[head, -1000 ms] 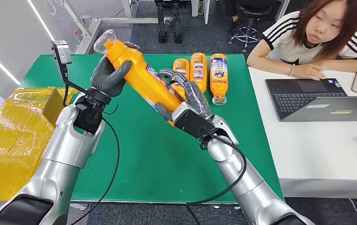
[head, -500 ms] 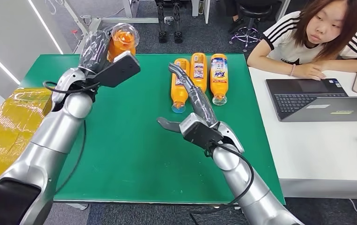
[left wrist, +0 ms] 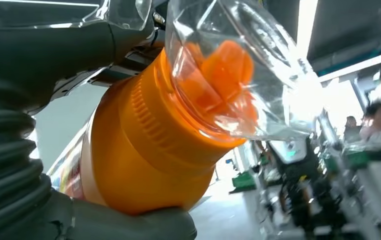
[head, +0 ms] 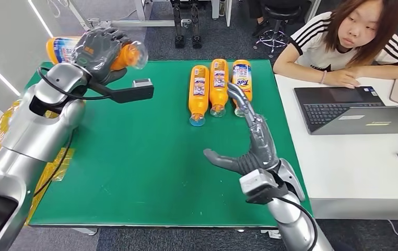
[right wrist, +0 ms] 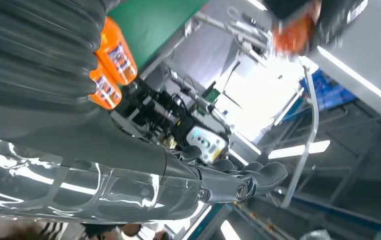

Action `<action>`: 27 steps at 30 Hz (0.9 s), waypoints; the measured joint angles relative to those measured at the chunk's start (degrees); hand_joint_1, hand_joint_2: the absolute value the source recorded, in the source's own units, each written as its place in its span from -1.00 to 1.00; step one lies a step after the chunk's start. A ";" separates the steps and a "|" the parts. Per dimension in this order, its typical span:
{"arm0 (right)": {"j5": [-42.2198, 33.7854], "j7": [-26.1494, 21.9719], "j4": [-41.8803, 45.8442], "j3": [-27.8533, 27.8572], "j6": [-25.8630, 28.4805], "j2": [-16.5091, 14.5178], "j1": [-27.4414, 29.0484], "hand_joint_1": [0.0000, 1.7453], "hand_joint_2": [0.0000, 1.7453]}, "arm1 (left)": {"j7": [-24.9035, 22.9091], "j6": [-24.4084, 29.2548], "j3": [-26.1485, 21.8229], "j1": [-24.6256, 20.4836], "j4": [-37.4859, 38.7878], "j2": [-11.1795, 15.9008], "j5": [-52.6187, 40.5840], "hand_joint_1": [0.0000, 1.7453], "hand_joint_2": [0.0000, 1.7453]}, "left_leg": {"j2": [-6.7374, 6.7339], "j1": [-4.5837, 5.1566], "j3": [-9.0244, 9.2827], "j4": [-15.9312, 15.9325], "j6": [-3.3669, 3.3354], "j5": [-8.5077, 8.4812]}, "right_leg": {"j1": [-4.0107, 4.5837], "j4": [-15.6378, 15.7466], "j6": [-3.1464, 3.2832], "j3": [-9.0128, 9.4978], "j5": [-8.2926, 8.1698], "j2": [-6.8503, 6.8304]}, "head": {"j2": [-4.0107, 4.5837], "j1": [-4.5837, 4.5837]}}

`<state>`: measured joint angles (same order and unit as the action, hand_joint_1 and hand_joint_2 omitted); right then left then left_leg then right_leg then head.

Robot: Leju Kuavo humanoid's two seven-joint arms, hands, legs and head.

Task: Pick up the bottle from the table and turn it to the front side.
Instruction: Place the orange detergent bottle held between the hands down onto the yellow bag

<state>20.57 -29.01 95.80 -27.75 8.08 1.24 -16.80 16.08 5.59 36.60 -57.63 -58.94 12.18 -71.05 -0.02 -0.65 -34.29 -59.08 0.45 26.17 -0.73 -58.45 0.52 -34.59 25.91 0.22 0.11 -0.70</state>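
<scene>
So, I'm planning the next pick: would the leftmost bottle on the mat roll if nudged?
Probably: the leftmost bottle lies on its side on the flat green mat and looks rounded. Its neighbour alongside may block rolling that way. Likely stiff plastic.

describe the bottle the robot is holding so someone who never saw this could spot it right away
Start at the green table and look above its far left corner, where the left hand is raised. It grips an orange bottle with a clear cap and a blue-and-white label. Three similar bottles lie side by side on the table; this one is held in the air.
</scene>
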 joint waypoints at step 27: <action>2.33 -2.08 6.00 7.21 0.99 3.90 9.90 -1.00 1.00 | 0.72 -4.18 -10.87 34.87 -18.84 22.96 -1.85 1.00 1.00 | -0.01 -0.01 0.00 0.04 0.17 0.11 | 0.01 0.03 0.12 -0.05 0.10 -0.01 | 0.00 0.02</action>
<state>22.90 -31.09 101.80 -20.54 9.06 5.14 -6.89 16.80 1.42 25.74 -22.75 -77.79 35.15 -72.89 -0.03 -0.66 -34.29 -59.04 0.62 26.28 -0.73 -58.41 0.64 -34.64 26.01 0.21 0.11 -0.68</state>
